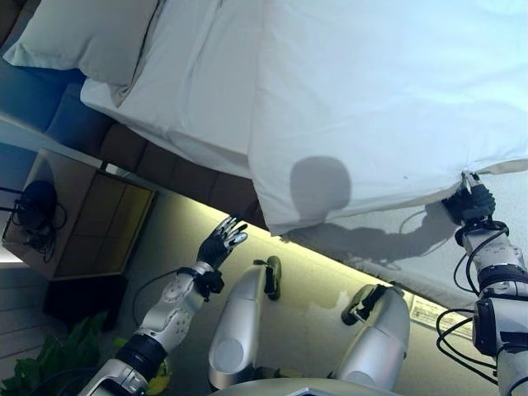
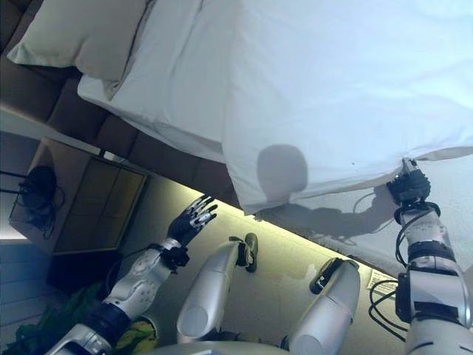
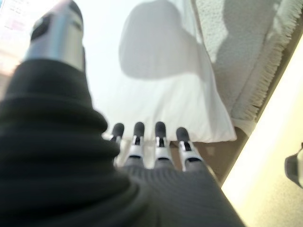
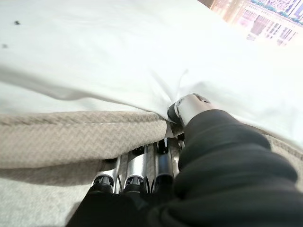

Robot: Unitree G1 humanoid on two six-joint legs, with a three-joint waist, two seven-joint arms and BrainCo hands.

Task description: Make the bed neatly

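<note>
The white duvet [image 1: 388, 99] lies spread over most of the bed [image 1: 173, 161], its near edge lying on the bed's pale under-cover and its corner drooping toward me, so it is on the bed but not yet squared. I judge the work to be at the pulling stage: the cover needs drawing taut along that near edge before it will lie flat. My right hand [image 1: 470, 200] is at the duvet's edge, on the right of the bed, and in the right wrist view my fingers [image 4: 135, 170] are curled under a beige textured blanket [image 4: 57, 137] with my thumb pressing the white cloth down onto them, so I am pinching the duvet's hem together with that layer below it; holding there gives me a grip to tug the cover straight. My left hand [image 1: 221, 240] hangs in the air below the bed's near side, well apart from the duvet, its fingers spread and straight, grasping nothing. Beyond the duvet's far end, a pillow [image 1: 87, 37] rests at the head of the bed, and a dark nightstand [image 1: 78, 219] stands beside the bed there.
</note>
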